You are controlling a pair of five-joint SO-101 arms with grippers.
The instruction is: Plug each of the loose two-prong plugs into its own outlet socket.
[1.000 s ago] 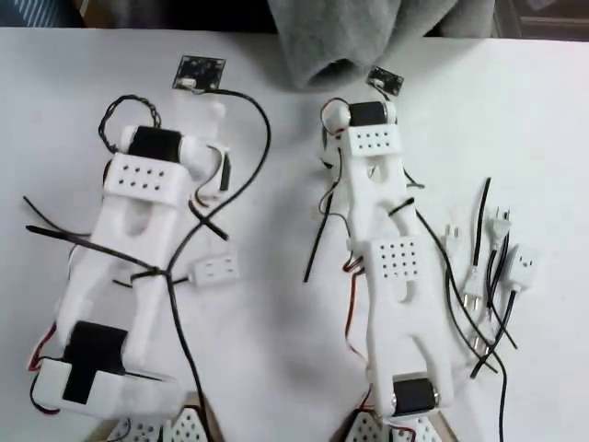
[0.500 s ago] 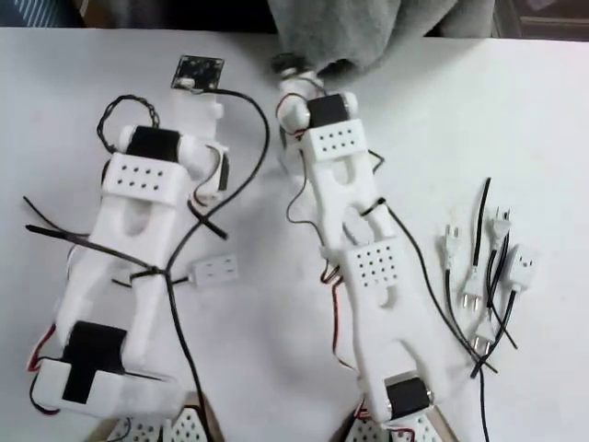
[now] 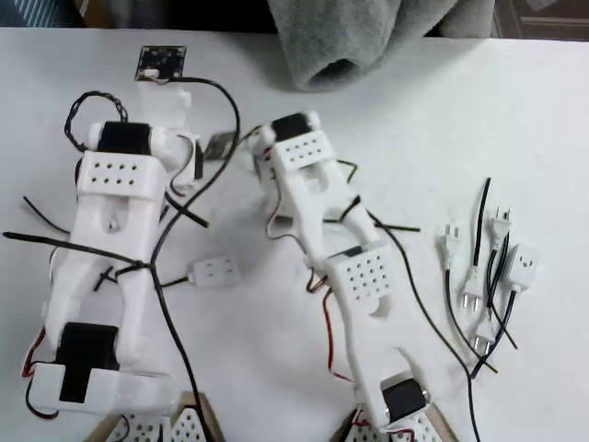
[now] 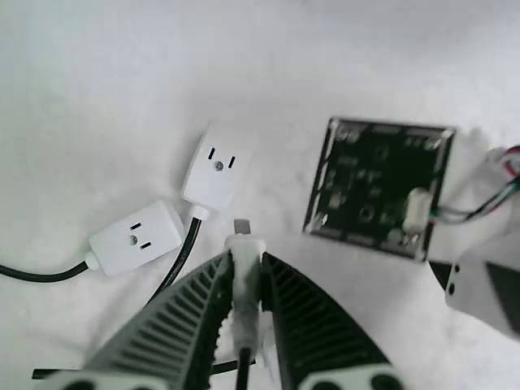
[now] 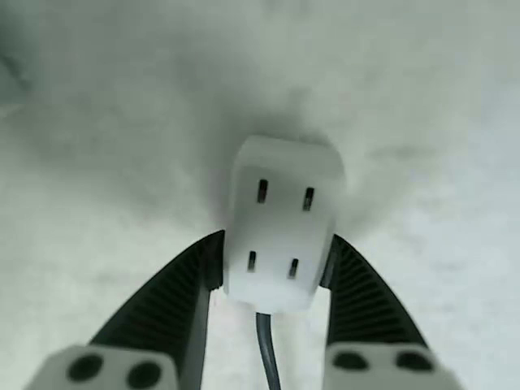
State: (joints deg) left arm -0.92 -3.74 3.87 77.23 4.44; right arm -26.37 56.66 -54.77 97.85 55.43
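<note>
Apparent step: bringing plug to socket, not yet joined. Left claw (image 4: 245, 262) clamped on plug (image 4: 244, 242); right claw (image 5: 274, 252) closed around socket block (image 5: 284, 187). Next, probably: lining prongs up with slots, pressing home.

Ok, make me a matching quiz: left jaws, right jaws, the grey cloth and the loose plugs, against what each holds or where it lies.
Things: 1 left jaws; 2 right jaws; 3 cloth; 4 loose plugs.
States: a at the table far edge; b shut on a socket; c lying beside a free socket; d shut on a plug.
Pairs: 1-d, 2-b, 3-a, 4-c.
</note>
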